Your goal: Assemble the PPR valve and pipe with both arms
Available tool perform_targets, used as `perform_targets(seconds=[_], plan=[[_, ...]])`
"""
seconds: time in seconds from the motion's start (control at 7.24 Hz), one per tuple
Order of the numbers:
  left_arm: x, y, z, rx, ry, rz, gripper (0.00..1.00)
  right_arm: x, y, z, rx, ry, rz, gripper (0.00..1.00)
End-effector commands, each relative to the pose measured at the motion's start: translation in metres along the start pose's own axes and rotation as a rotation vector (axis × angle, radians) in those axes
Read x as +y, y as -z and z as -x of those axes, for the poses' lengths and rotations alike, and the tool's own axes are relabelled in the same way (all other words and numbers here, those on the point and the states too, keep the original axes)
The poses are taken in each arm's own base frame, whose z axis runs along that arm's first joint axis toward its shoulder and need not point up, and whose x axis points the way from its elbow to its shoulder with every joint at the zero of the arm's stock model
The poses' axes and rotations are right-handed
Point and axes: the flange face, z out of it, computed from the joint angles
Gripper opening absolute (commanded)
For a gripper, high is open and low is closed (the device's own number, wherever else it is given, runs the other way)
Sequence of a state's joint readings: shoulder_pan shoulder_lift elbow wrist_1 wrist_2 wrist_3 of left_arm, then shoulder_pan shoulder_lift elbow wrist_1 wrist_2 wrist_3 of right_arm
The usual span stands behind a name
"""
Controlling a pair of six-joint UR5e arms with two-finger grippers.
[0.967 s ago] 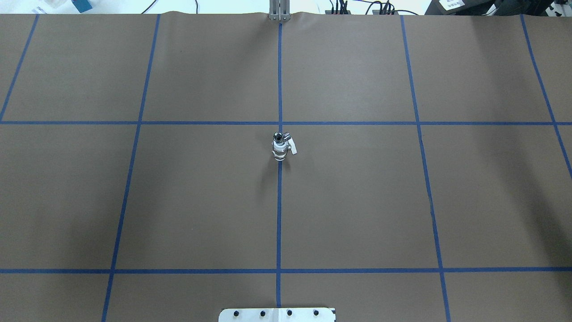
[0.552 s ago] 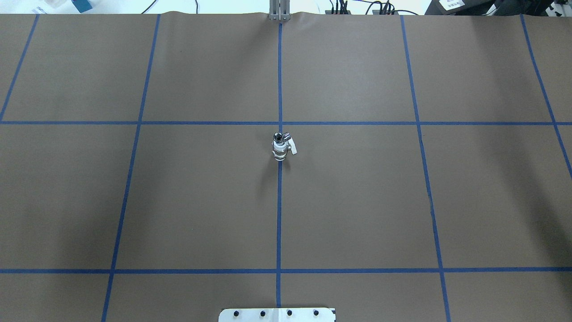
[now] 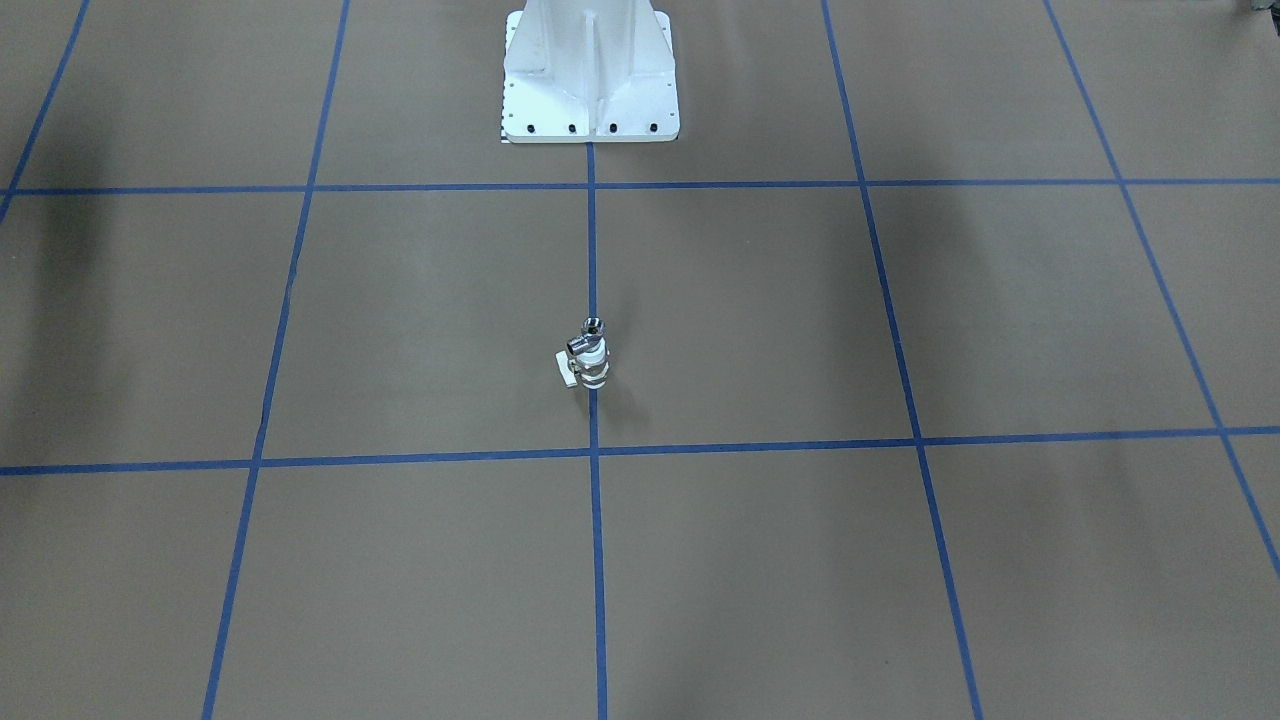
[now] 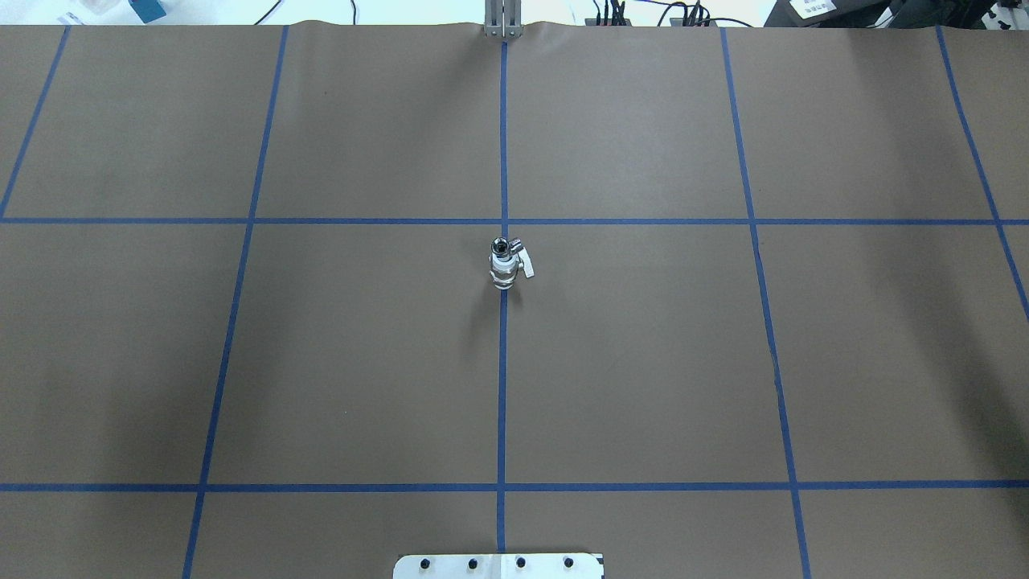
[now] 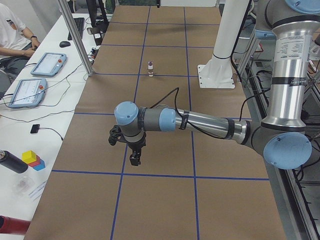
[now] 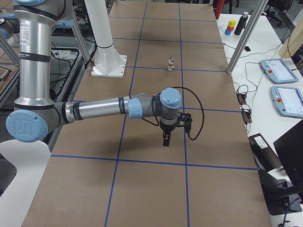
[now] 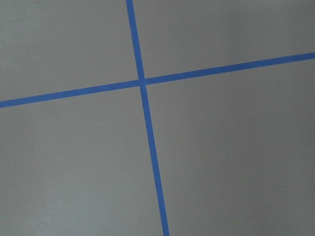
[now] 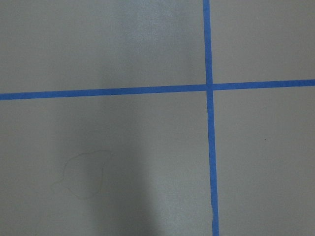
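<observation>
The counter (image 4: 643,362) is covered in brown paper and marked into large squares by blue tape lines (image 7: 142,81). The robot's white bolted pedestal (image 3: 590,70) stands at the middle of its near edge. The left arm (image 5: 200,122) reaches out over the counter's left end, and the right arm (image 6: 99,109) does the same over the right end. The left tool (image 5: 134,160) hangs pointing down well above the paper beside a tape line, and the right tool (image 6: 165,140) hangs likewise. Each shows only in a side view, so I cannot tell whether either is wide or narrow, and neither holds anything I can see. Each wrist camera shows only paper and a tape crossing. Well apart from both tools, the PPR valve (image 4: 504,272) stands upright on the centre tape line, just on the robot's side of a crossing. Its side lever (image 4: 528,267) points to the robot's right. The chrome pipe (image 4: 502,248) sits on the valve's top end and appears seated in it, though both parts are small in every view.
</observation>
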State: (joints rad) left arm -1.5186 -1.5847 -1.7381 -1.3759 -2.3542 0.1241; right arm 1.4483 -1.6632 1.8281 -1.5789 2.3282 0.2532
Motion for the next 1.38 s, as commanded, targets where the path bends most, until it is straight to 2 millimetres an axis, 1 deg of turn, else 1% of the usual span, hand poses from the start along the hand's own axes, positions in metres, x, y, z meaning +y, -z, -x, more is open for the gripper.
perform_targets(seconds=[0.0,0.28,0.55,0.69,1.24], plan=[[-0.002,0.003,-0.002,0.0,0.004,-0.005,1.0,0.002,0.002,0.0,-0.001,0.0,-0.004,1.0],[-0.002,0.003,-0.002,-0.002,0.001,-0.005,1.0,0.002,0.001,-0.001,0.0,-0.002,-0.002,1.0],[-0.002,0.003,-0.002,-0.002,0.0,-0.006,1.0,0.006,-0.005,-0.008,0.013,-0.012,0.01,1.0],[-0.002,0.002,-0.002,-0.002,0.001,-0.005,1.0,0.007,-0.005,-0.01,0.015,-0.014,0.009,1.0],[-0.001,0.001,-0.001,-0.001,0.003,-0.003,1.0,0.007,-0.005,-0.009,0.015,-0.02,0.009,1.0]])
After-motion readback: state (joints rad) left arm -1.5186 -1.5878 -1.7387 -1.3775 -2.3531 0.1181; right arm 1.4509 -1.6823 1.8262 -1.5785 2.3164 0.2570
